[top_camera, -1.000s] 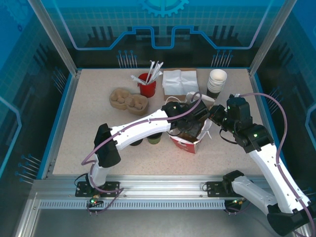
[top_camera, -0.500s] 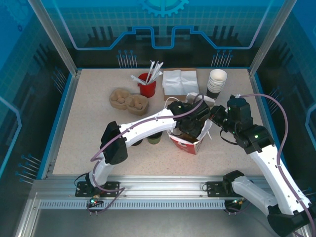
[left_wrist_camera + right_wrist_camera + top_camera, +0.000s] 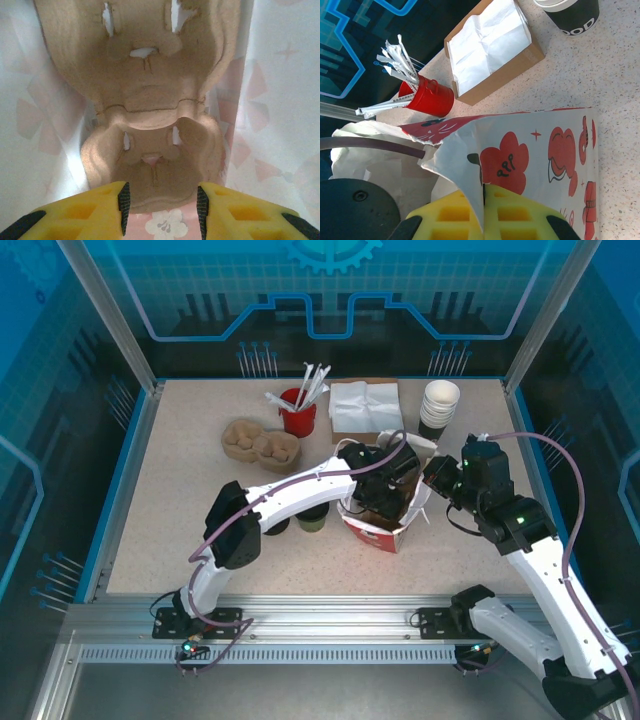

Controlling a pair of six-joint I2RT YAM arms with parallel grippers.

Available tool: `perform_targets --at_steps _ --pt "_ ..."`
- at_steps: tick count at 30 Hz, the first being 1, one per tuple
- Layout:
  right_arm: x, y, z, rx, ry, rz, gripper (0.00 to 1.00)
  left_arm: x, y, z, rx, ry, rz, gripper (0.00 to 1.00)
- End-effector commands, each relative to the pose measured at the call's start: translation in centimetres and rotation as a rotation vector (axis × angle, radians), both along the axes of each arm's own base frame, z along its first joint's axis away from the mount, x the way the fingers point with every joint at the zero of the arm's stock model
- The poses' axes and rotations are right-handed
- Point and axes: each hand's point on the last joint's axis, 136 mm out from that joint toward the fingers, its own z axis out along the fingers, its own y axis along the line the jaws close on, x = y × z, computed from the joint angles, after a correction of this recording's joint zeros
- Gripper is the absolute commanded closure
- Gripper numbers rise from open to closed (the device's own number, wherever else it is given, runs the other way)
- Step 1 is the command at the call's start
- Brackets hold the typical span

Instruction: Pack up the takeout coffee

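From above, the takeout coffee (image 3: pixel 313 521) stands on the worktop (image 3: pixel 180 500) just left of the bag (image 3: pixel 383 531), under the left arm (image 3: pixel 290 495), whose left gripper (image 3: pixel 383 498) is down in the bag. Left wrist: jaws apart, empty, over the pulp carrier (image 3: pixel 150 165). Right wrist: right gripper (image 3: pixel 482 212) pinches the bag's rim — left arm nearer the coffee

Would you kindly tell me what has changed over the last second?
The left arm swung its elbow rightward while the left gripper stayed inside the bag, jaws apart and empty, over a pulp carrier. The right gripper kept the bag's rim pinched; the rest stayed put.
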Motion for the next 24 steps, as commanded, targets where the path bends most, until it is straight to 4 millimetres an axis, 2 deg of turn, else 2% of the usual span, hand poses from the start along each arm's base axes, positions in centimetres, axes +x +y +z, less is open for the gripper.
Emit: perform_targets --at_steps 1,24 --pt "0.1 0.0 0.6 -0.004 -0.035 -0.002 1.00 -0.6 0.0 -2.1 0.014 0.067 -0.003 0.57" --pt "1.1 2.0 0.9 0.000 -0.071 0.106 1.00 -1.3 -0.7 -8.1 0.055 0.172 0.005 0.60"
